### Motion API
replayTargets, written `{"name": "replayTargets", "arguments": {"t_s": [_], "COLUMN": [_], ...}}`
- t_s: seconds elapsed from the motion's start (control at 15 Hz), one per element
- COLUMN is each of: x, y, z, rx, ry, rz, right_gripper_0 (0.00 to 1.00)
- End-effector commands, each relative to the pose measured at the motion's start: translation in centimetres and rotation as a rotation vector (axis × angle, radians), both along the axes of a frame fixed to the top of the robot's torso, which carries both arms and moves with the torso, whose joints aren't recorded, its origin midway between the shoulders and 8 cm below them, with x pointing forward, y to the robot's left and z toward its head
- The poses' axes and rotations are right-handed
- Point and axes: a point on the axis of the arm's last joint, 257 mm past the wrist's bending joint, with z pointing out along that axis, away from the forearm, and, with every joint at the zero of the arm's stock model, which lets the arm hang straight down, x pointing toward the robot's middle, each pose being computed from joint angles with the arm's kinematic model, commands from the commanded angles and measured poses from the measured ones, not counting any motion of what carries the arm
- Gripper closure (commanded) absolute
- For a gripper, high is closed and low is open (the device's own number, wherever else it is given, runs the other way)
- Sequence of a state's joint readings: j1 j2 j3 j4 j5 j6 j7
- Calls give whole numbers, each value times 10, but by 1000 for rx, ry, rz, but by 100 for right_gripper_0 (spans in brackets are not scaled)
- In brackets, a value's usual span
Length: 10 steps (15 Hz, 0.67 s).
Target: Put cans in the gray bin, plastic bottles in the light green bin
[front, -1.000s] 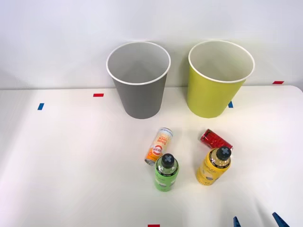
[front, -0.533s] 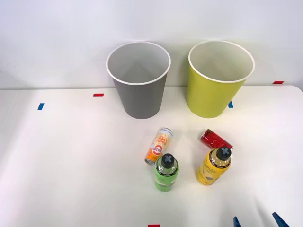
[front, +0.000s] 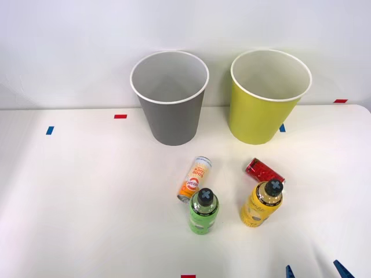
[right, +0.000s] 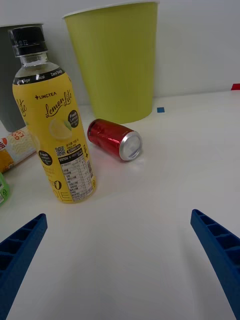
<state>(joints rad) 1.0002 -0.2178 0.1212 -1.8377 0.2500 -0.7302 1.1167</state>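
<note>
As far as the pictures show, no item is sorted yet, so the whole task is left to do. The gray bin (front: pixel 170 101) stands at the far side of the table (front: pixel 87 197), with the light green bin (front: pixel 268 98) to its right, and the parts of their insides that can be seen look pale and bare. All four items are on the table, nearer than the bins. The orange-and-white can (front: pixel 194 178) lies on its side near the middle, and the green bottle (front: pixel 203 211) stands upright just at its near end. To the right, the red can (front: pixel 264 171) also lies on its side, and the yellow bottle (front: pixel 261 204) stands upright just in front of it; from the wrist view they seem very close, but I cannot tell if they touch. The right gripper (right: pixel 120 265) is spread wide and holds nothing, low at the near right of the table, facing the yellow bottle and the red can. I judge these two are the closest candidates for the first pick.
</note>
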Motion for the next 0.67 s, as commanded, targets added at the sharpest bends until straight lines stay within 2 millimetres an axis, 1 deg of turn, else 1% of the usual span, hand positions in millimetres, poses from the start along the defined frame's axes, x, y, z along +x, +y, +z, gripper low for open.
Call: {"name": "replayTargets", "arguments": {"t_s": [0.07, 0.67], "x": [0, 0], "y": [0, 0], "z": [0, 0], "rx": [0, 0], "ry": [0, 0], "rz": [0, 0], "right_gripper_0": [0, 0]}}
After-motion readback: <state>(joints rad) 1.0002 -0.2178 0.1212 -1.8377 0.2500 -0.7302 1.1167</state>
